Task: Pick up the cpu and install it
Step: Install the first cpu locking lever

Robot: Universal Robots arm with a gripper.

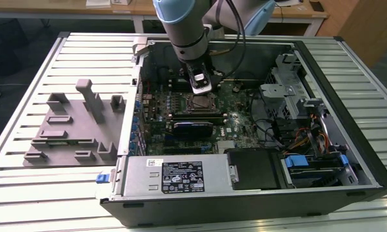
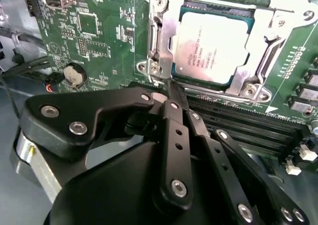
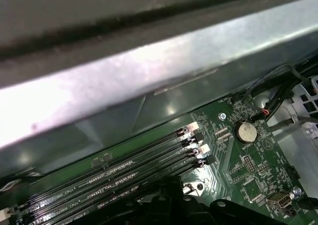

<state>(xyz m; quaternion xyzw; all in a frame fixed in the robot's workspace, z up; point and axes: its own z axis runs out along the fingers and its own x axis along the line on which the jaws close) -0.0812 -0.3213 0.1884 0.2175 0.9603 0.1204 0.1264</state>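
On the slatted table (image 1: 25,193), the cpu (image 2: 212,47) is seen already seated in its socket (image 2: 159,41). Nothing is held by the gripper (image 2: 171,98), whose fingers are closed together just above; the retention frame appears clamped down.

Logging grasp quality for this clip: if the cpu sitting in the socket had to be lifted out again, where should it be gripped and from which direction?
Probably by two opposite edges of the cpu, coming straight down from above. It lies flat in the metal socket frame, so only its top plate and thin rim are exposed; the frame would likely block a sideways approach. The gripper sits beside the socket, next to the memory slots.
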